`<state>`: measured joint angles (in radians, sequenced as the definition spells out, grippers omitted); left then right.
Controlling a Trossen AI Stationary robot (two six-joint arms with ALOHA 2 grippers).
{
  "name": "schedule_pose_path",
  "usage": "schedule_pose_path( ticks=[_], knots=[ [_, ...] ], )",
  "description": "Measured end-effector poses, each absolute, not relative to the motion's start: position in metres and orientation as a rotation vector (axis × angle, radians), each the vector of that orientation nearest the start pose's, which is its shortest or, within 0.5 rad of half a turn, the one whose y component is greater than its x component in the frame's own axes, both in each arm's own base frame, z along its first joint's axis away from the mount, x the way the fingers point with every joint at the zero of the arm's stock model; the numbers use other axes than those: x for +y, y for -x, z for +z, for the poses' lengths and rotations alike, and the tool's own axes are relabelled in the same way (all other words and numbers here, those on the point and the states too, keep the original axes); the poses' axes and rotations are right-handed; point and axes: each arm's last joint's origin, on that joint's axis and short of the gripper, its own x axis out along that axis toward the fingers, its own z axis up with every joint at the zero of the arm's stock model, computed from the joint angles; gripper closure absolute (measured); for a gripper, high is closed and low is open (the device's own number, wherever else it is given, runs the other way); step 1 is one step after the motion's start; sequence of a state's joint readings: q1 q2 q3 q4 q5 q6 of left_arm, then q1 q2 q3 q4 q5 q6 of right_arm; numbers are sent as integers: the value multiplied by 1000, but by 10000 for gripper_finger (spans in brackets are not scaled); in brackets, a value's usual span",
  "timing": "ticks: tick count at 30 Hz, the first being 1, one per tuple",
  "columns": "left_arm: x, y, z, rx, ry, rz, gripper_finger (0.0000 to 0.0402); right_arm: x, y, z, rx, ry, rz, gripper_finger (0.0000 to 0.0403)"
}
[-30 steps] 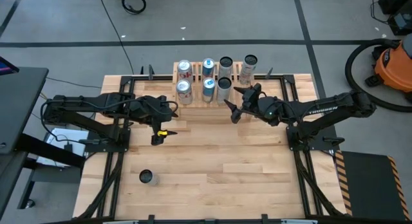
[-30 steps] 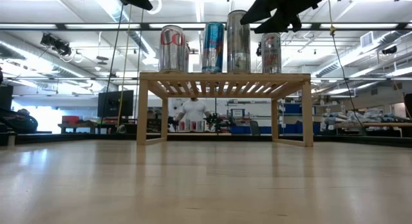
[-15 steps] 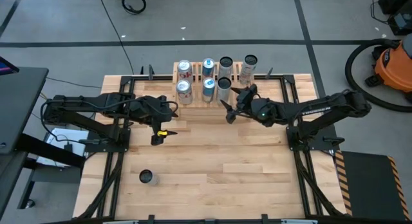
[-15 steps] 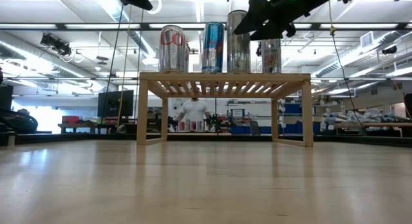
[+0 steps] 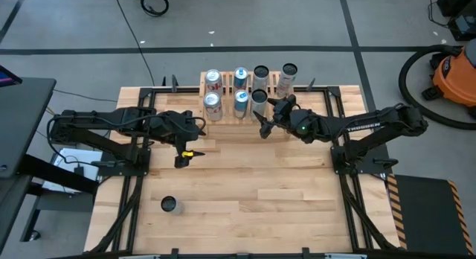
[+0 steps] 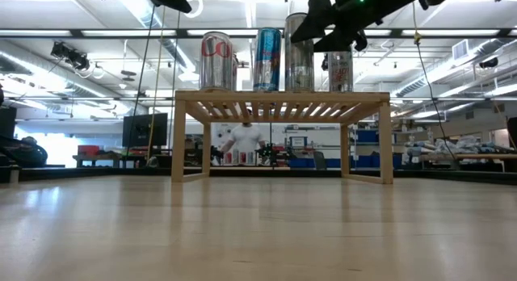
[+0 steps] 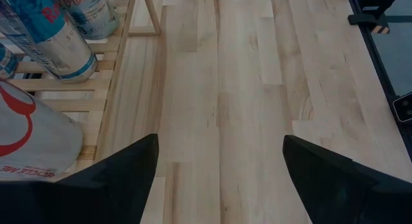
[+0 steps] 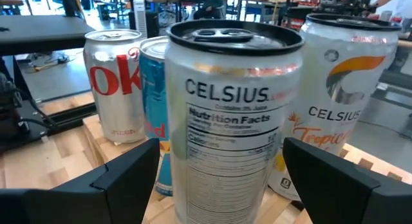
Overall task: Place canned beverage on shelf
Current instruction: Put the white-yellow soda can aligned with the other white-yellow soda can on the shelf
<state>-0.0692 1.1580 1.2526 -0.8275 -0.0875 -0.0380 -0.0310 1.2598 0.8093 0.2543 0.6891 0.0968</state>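
Note:
The light-wood shelf point(image 5: 249, 91) stands at the table's far edge and carries several cans upright on its slatted top. A silver Celsius can point(image 8: 225, 114) stands at the right end of the near row point(image 5: 258, 97). My right gripper point(image 5: 268, 117) is open just in front of this can at can height, its fingers either side without touching it; it also shows in the low view point(image 6: 323, 27). One more can point(image 5: 169, 205) stands on the tabletop, near left. My left gripper point(image 5: 190, 144) hovers open left of the shelf.
A red-and-silver can point(image 8: 116, 89), a blue can point(image 8: 154, 102) and a white Celsius can point(image 8: 335, 114) stand close around the silver one. Bare wooden tabletop point(image 5: 260, 192) stretches in front of the shelf. An orange vacuum point(image 5: 454, 73) sits on the floor beyond the right edge.
My right gripper has moved a little toward the table's left, closer to the silver can in the shelf's near row, and has stayed open. The cans have not moved.

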Motion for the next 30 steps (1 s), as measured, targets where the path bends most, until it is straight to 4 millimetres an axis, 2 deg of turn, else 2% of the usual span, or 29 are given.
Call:
schedule_pose_path(
  ticks=[18, 25, 30],
  knots=[
    [-13, -224, 364, 730, -29, 28, 67, -38, -274, 284, 168, -28, -666, 139],
    [-13, -224, 364, 730, -29, 28, 67, -39, -272, 285, 192, 0, -660, 140],
    [-13, -223, 363, 740, -30, 28, 67, -42, -262, 293, 191, -11, -537, 141]
  ],
)
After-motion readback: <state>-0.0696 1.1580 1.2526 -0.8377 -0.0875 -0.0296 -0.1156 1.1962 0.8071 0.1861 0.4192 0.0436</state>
